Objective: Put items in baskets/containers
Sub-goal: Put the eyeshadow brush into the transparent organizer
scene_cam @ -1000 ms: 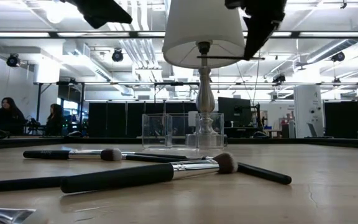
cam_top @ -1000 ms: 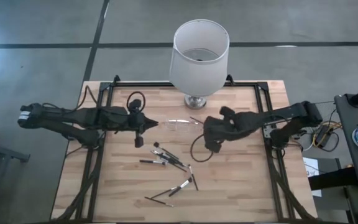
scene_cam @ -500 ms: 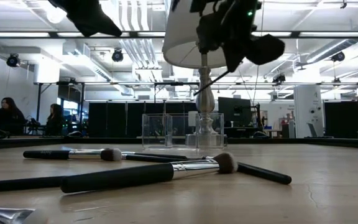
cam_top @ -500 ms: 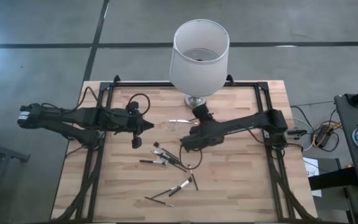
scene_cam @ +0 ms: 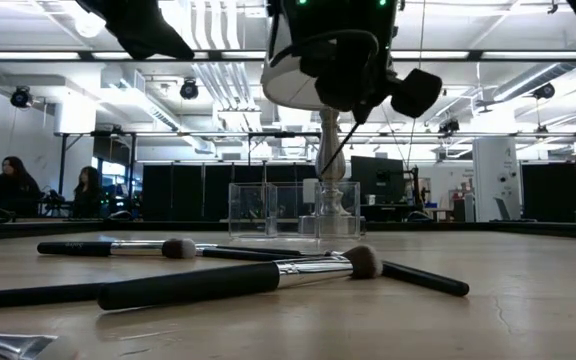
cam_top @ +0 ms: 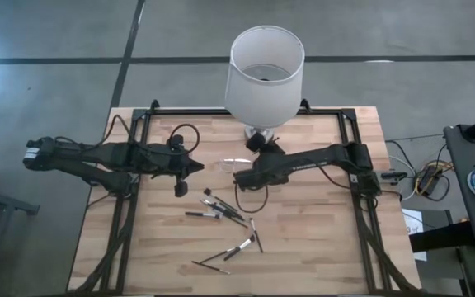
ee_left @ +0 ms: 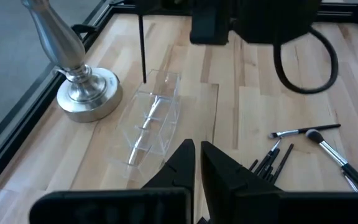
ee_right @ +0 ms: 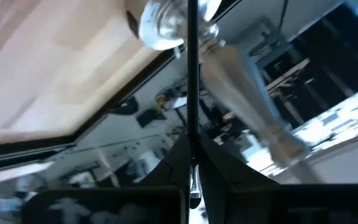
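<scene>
The right pincer [cam_top: 239, 176] was clamped on one thin dark brush [ee_left: 142, 40], holding it near one end so the stick hung close to upright over the far end of the clear plastic holder [ee_left: 148, 118]. In the left wrist view the brush's lower tip sat just above or at the holder's rim; whether it touched could not be told. The holder lay on the wooden surface [cam_top: 320, 231] just beside the metal base of the lamp [cam_top: 263, 70], on its left in the high view.

The left pincer [cam_top: 198, 167], fingers together and holding nothing, hovered to the left of the holder, pointed toward it.

The remaining brushes [cam_top: 221, 210] lay loose on the surface, nearer than the holder and well apart from it: a cluster just below centre and a few more [cam_top: 237, 247] toward the near edge. In the low view, a couple showed soft bristle heads [scene_cam: 365, 261] and metallic collars.

These brushes looked light, stiff and slim, so a grip would likely hold best across the handle, away from the soft bristles, which would crush or slip. Being round, they could roll when nudged, and lying flat they give the fingers little height to close on. The holder also looked light and hard to see against the wood; a brush pressed against its wall could push it aside, so lowering straight into a compartment seemed the safer release.
</scene>
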Available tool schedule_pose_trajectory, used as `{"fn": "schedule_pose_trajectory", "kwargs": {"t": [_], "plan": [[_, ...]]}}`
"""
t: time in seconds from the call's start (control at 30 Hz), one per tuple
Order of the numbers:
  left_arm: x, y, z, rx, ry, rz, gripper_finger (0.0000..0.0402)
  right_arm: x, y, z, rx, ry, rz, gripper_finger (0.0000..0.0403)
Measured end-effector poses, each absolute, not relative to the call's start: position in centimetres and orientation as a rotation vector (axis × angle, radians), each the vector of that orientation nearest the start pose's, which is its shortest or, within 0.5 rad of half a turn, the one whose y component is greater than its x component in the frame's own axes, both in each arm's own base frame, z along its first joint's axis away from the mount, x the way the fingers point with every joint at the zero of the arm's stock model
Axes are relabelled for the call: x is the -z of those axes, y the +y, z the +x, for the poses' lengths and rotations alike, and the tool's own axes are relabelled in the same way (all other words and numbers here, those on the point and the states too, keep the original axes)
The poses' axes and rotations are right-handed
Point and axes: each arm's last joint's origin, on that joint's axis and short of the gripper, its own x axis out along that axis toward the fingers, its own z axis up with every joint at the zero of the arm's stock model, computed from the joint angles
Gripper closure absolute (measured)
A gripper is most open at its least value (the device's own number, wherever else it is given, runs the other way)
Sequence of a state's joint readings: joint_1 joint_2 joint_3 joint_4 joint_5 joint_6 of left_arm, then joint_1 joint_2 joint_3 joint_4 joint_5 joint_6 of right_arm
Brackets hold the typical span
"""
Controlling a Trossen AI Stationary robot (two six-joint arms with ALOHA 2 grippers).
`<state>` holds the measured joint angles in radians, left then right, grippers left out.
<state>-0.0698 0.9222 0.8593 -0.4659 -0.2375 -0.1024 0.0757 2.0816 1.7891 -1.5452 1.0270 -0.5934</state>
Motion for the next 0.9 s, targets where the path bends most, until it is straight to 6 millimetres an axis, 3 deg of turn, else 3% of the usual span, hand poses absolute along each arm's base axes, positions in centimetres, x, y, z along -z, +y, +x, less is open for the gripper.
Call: {"fn": "schedule_pose_trajectory", "kwargs": {"t": [0.53, 0.9], "plan": [[-30.5, -0.7, 19.2, -0.191, 0.529, -0.016, 0.0381, -22.2, 0.9, 43.8, 0.206, 1.758, -1.328, 0.039], [-30.5, -0.7, 19.1, -0.19, 0.535, -0.014, 0.0381, -21.7, 2.2, 44.1, 0.156, 1.733, -1.24, 0.0382]]}}
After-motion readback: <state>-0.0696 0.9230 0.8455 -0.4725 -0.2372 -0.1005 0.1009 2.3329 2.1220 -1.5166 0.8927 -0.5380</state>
